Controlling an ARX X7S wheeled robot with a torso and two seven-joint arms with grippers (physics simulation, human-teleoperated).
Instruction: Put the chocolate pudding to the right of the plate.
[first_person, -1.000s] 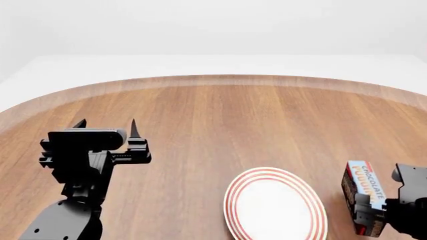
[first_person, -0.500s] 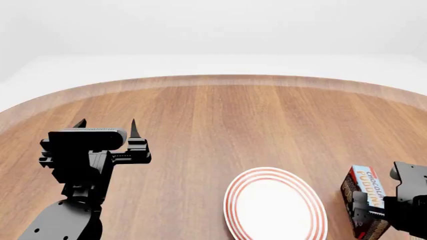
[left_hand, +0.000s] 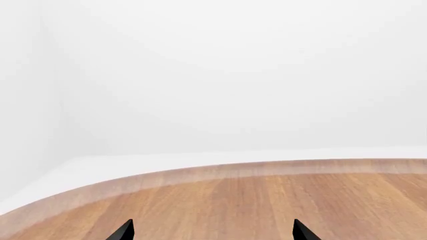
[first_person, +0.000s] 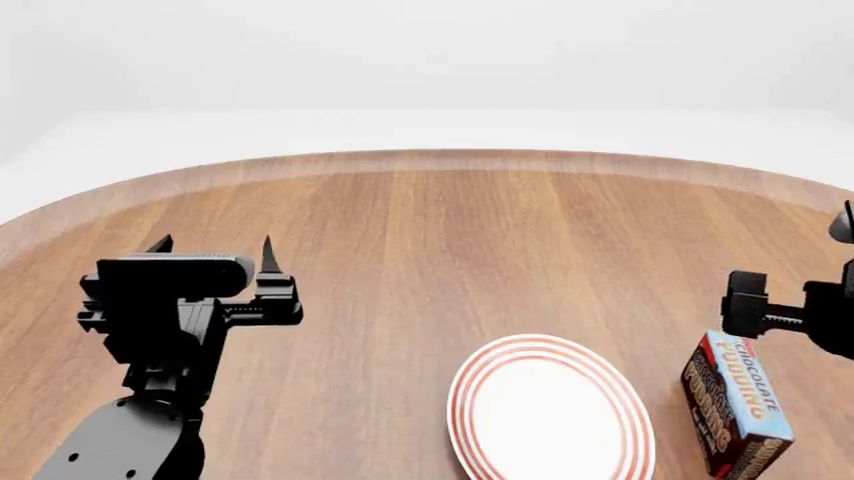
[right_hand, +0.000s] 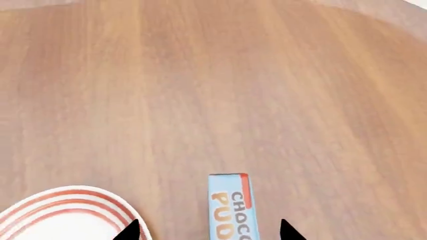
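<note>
Chocolate pudding (first_person: 738, 403) stands on the wooden table (first_person: 441, 250) just beside the plate (first_person: 550, 412), on its right and apart from the rim, so the placing looks done. The right gripper (first_person: 767, 315) hangs above the carton with its jaws spread and nothing between them; the sound way to finish, I judge, is to lift straight up and clear, with no sideways drift that could clip the carton's top and tip it. The left gripper (first_person: 214, 258) hovers open and empty, well apart.
</note>
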